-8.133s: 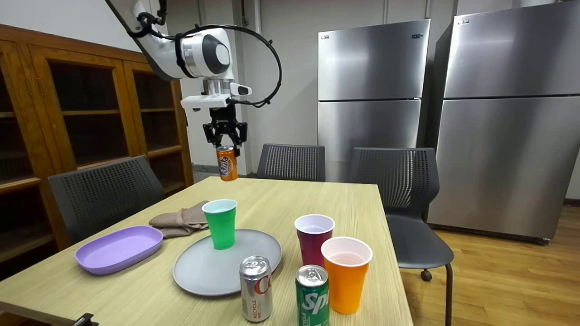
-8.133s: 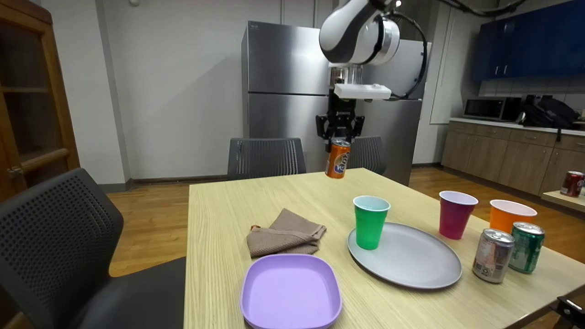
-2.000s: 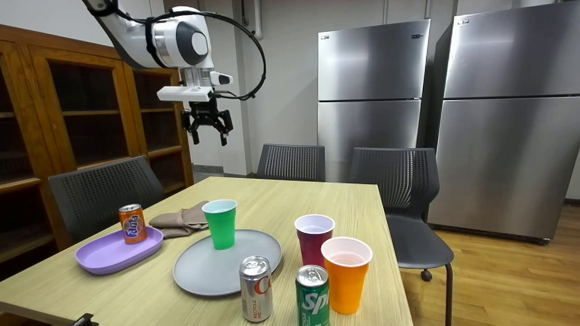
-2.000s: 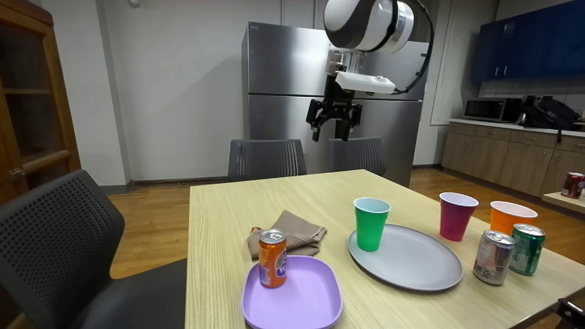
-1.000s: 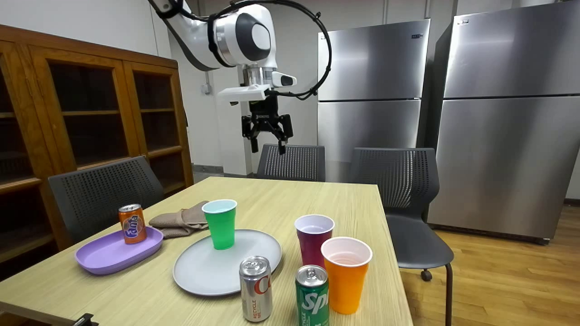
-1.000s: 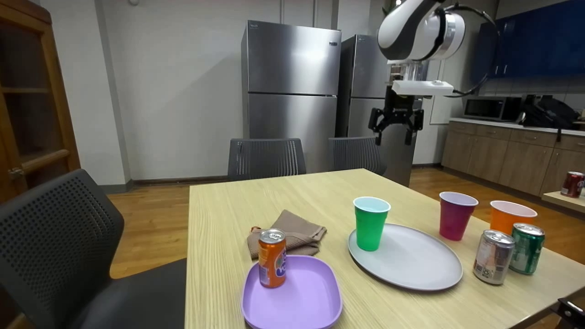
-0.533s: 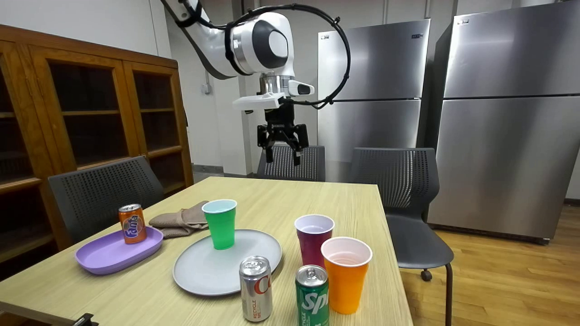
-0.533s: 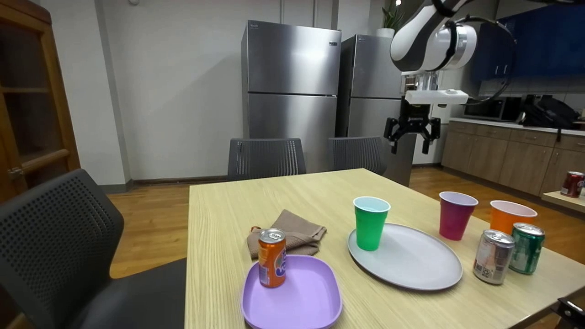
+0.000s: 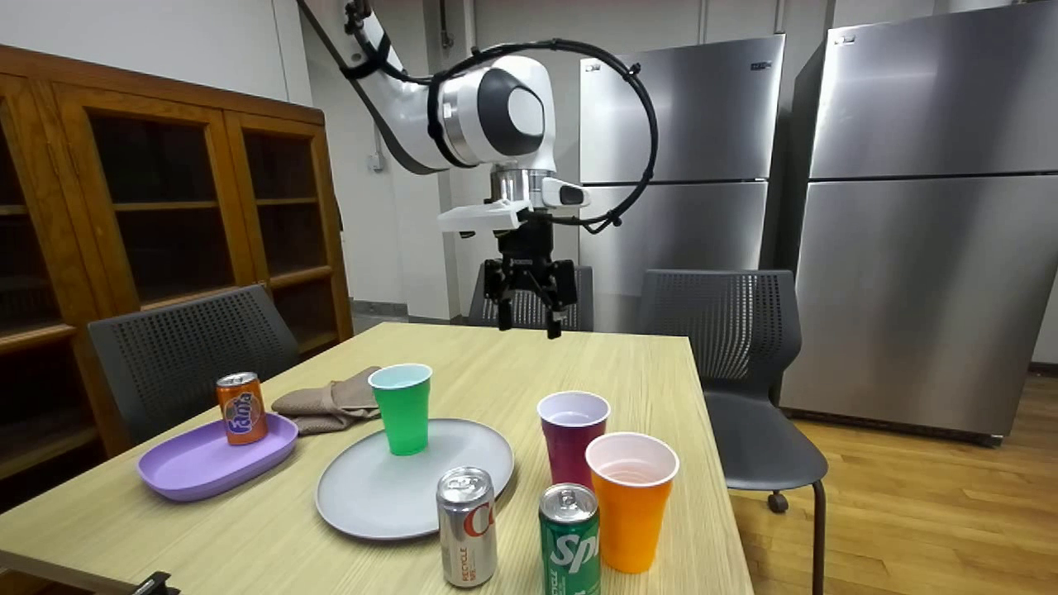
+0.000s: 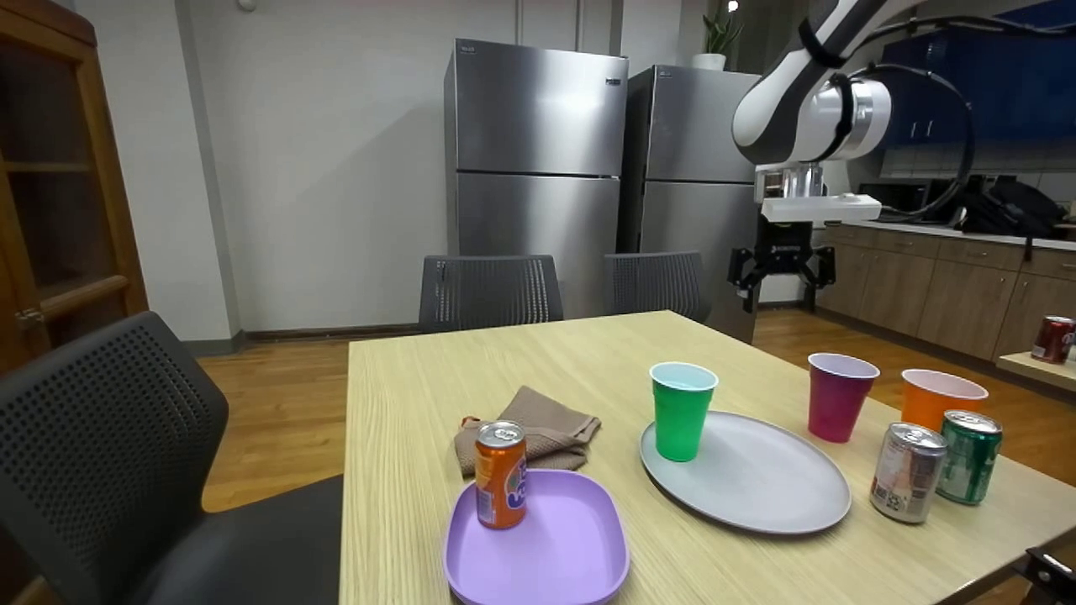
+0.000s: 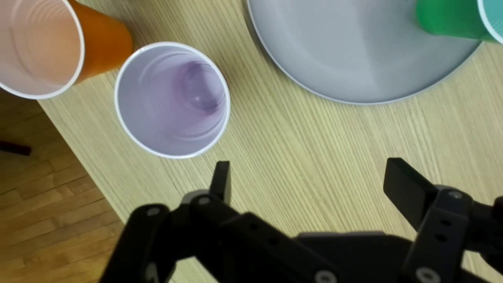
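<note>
Purple cup point(image 11: 173, 100) stands on the table point(image 11: 294, 133), left of the gripper point(image 11: 308, 167) in the wrist view; the 2 jaws are apart. Orange can point(image 9: 242, 409) says "Fanta", silver can point(image 9: 465, 533) "RECYCLE", green can point(image 9: 570, 541) begins "Sp".

Kitchen or break room by its look, fitted with two steel refrigerators point(image 9: 678, 256), blue wall cabinets point(image 10: 1021, 109), a microwave point(image 10: 901, 197) and wood-fronted cupboards point(image 10: 950, 290) under a pale counter point(image 10: 929, 228), furnished with a table point(image 9: 628, 364) and dark office-style chairs point(image 9: 764, 438), floored in wood point(image 9: 917, 496).
</note>
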Tool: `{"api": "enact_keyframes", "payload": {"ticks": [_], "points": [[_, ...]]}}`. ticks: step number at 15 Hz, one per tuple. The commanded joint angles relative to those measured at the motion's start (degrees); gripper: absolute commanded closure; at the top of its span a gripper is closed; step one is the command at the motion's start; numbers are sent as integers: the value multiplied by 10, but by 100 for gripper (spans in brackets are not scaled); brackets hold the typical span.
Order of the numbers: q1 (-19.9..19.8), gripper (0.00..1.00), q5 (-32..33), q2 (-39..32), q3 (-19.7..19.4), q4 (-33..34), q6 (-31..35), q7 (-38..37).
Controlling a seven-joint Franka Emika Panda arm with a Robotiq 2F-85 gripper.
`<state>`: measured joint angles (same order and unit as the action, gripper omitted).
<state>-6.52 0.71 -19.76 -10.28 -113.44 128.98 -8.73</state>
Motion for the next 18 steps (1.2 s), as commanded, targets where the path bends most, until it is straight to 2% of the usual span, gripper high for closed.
{"api": "enact_keyframes", "payload": {"ticks": [1,7,18], "points": [[-8,0,-6,-6,-2,-15,9,-21],[-13,0,-9,-31,-11,-19,5,-46],[-21,0,-51,-94,-19,17,-2,-98]]}}
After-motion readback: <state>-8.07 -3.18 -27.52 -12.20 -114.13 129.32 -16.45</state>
